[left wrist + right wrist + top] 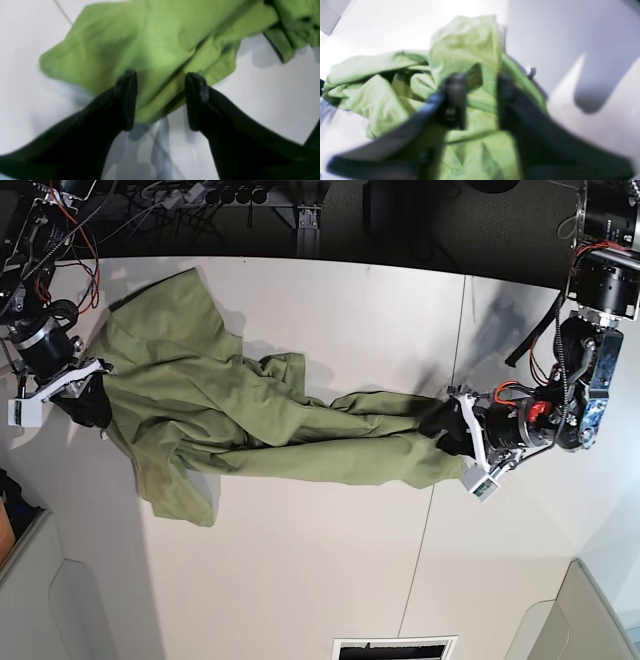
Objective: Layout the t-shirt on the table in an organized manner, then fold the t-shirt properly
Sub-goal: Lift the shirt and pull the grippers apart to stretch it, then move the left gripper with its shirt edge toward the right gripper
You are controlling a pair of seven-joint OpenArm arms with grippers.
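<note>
The t-shirt (260,425) is soft olive-green cloth, wrinkly all over, stretched sideways into a long rumpled band across the white tabletop (330,310), wide and bunched at one end and narrowing toward the other. A thin dark seam (452,380) runs across the smooth tabletop near the narrow end.

From the left wrist, the left claw (161,100) has its two black fingers clearly apart with the cloth's edge lying between them, nothing pinched. You can see the hem fold and a sleeve-ish flap up in the corner there, which the base view doesn't really give.

The right wrist picture is blurry: the right claw (480,100) sits over a crumpled heap of fabric with a gap between its dark fingers, but whether it's pinching any cloth I can't tell.

Only the base view shows the whole shirt and both arms at its ends.
</note>
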